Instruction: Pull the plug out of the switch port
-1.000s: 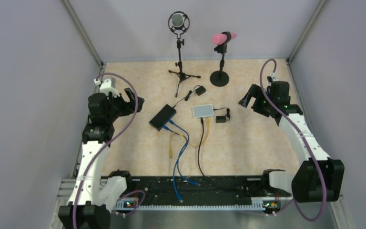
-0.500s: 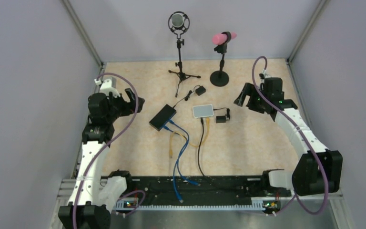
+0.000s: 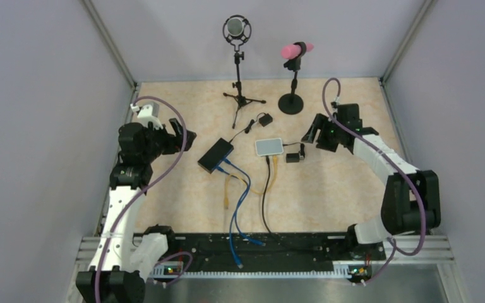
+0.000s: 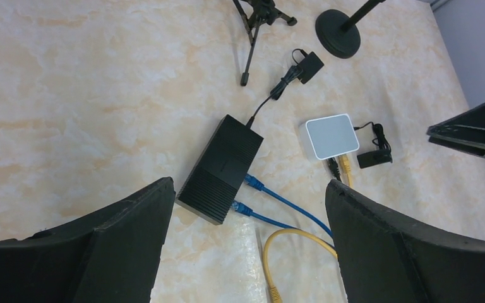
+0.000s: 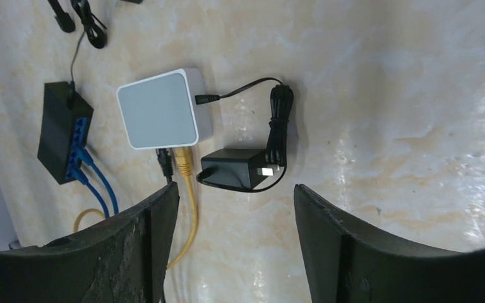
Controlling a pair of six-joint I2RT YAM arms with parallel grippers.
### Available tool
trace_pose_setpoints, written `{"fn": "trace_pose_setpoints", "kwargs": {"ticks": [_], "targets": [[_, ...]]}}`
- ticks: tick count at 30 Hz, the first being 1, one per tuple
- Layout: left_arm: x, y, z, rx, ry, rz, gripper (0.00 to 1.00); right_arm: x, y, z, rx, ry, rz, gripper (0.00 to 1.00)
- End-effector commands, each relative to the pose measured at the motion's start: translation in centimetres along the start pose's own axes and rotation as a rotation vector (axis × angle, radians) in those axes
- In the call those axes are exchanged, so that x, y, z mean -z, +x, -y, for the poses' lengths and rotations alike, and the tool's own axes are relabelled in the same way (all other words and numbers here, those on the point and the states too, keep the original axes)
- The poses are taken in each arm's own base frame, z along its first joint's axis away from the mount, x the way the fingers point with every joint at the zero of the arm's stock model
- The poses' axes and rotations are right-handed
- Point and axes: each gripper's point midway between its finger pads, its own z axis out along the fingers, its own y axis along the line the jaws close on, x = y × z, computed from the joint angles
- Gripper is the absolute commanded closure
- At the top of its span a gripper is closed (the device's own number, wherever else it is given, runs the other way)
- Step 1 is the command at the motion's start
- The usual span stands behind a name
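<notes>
The black switch [image 3: 215, 155] lies mid-table with two blue cables [image 3: 235, 202] plugged into its near side. It shows in the left wrist view [image 4: 221, 167] with both blue plugs [image 4: 242, 207], and in the right wrist view [image 5: 60, 132]. My left gripper [image 3: 183, 137] hangs open and empty above the table, left of the switch; in its wrist view [image 4: 249, 189] the jaws stand wide apart. My right gripper [image 3: 309, 132] is open and empty, right of the white router [image 3: 269, 146]; its jaws [image 5: 235, 192] stand wide apart above bare table.
The white router [image 5: 159, 108] has a black and a yellow cable [image 5: 188, 183] plugged in. A black power adapter [image 5: 233, 169] lies beside it. The yellow cable's loose end lies near the switch. Two microphone stands [image 3: 237, 95] stand at the back.
My right arm has swung left and inward, bringing its gripper close to the router. My left gripper has shifted only slightly.
</notes>
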Motion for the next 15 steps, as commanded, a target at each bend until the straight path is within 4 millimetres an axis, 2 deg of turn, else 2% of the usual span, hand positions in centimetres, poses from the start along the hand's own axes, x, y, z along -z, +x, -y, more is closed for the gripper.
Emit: {"fn": "trace_pose_setpoints", "kwargs": {"ticks": [1, 5, 9, 13, 15], "targets": [[0.0, -0.3, 0.8, -0.029, 0.029, 0.001, 0.06, -2.8, 1.6, -2.1, 0.041, -0.054, -0.102, 0.35], [-0.1, -0.1, 0.7, -0.027, 0.024, -0.009, 0.06, -4.4, 3.3, -3.5, 0.050, -0.126, -0.174, 0.39], [-0.4, 0.0, 0.4, -0.022, 0.012, -0.021, 0.06, -5.2, 3.6, -4.8, 0.169, -0.099, -0.161, 0.39], [-0.7, 0.3, 0.3, -0.015, 0.015, -0.043, 0.06, -5.8, 3.1, -5.8, 0.323, 0.008, -0.119, 0.38], [-0.7, 0.4, 0.3, -0.014, 0.017, -0.049, 0.06, -6.6, 3.4, -6.2, 0.344, 0.010, -0.132, 0.37]]}}
